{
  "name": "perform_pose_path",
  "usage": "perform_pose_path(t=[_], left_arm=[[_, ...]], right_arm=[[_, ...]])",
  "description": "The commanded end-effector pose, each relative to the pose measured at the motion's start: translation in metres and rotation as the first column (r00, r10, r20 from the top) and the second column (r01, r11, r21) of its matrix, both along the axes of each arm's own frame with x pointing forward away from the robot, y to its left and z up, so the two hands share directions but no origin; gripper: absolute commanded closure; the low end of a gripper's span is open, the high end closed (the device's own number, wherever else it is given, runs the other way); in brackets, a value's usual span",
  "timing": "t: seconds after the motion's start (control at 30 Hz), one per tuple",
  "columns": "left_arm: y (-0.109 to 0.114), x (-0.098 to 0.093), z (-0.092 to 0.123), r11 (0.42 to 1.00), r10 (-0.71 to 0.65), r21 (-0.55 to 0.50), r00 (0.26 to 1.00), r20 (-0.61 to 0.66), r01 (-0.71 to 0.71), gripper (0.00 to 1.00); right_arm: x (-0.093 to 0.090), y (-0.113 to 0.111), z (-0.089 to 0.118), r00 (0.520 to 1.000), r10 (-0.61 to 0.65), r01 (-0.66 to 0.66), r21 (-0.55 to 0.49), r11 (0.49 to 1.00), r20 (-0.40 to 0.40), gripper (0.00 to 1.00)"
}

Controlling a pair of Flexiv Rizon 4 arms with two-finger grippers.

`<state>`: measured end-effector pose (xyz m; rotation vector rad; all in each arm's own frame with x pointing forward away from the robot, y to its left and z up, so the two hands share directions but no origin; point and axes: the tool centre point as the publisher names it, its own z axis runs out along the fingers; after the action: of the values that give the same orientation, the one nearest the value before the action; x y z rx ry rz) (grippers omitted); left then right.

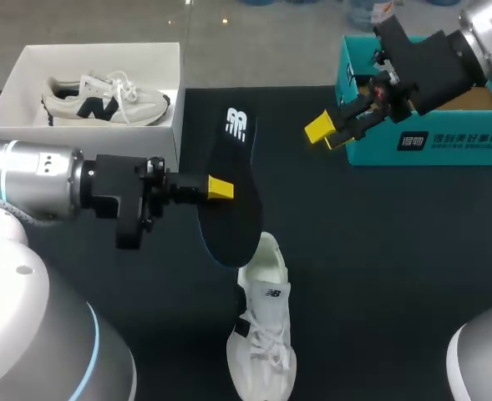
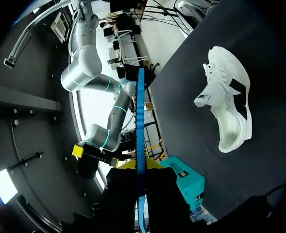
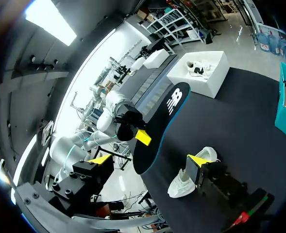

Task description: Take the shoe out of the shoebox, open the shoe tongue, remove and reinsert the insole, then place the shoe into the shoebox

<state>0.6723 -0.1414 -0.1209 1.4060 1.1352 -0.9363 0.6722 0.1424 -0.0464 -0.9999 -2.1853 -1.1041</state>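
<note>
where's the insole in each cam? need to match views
Head view: insole mid-table, clamped in the left gripper, beside the white shoe.
Left wrist view: edge-on blue strip between its own fingers.
Right wrist view: black, logo up, held up beyond the shoe.
Shared landmark: the white shoe on the dark table.

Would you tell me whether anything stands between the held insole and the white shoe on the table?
Nothing visible does. The left jaws are shut on the insole, which hangs over the heel end of the shoe; the right jaws stand open, away by the teal box.
</note>
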Motion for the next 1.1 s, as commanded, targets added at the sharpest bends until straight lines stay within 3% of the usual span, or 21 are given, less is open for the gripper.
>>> perform_pose_path(t=[0.03, 0.07, 0.57, 0.73, 1.1], left_arm=[[-0.001, 0.002, -0.001, 1.000, -0.001, -0.003, 1.000, 0.003, 0.001, 1.00], [-0.001, 0.002, -0.001, 1.000, -0.001, -0.003, 1.000, 0.003, 0.001, 1.00], [-0.001, 0.002, -0.001, 1.000, -0.001, -0.003, 1.000, 0.003, 0.001, 1.00], [-0.001, 0.002, -0.001, 1.000, -0.001, -0.003, 1.000, 0.003, 0.001, 1.00], [-0.001, 0.002, -0.001, 1.000, -0.001, -0.003, 1.000, 0.003, 0.001, 1.00]], right_arm=[[0.014, 0.013, 0.003, 0.993, 0.095, -0.095, -0.001, 0.995, -0.070, 0.00], [0.014, 0.013, 0.007, 0.996, 0.079, -0.081, -0.040, 0.996, -0.046, 0.00], [0.014, 0.013, 0.007, 0.996, 0.079, -0.081, -0.040, 0.996, -0.046, 0.00], [0.014, 0.011, 0.001, 0.995, 0.091, -0.086, 0.085, 0.993, -0.051, 0.00], [0.011, 0.028, -0.024, 0.995, 0.059, -0.041, 0.198, 0.979, -0.084, 0.00]])
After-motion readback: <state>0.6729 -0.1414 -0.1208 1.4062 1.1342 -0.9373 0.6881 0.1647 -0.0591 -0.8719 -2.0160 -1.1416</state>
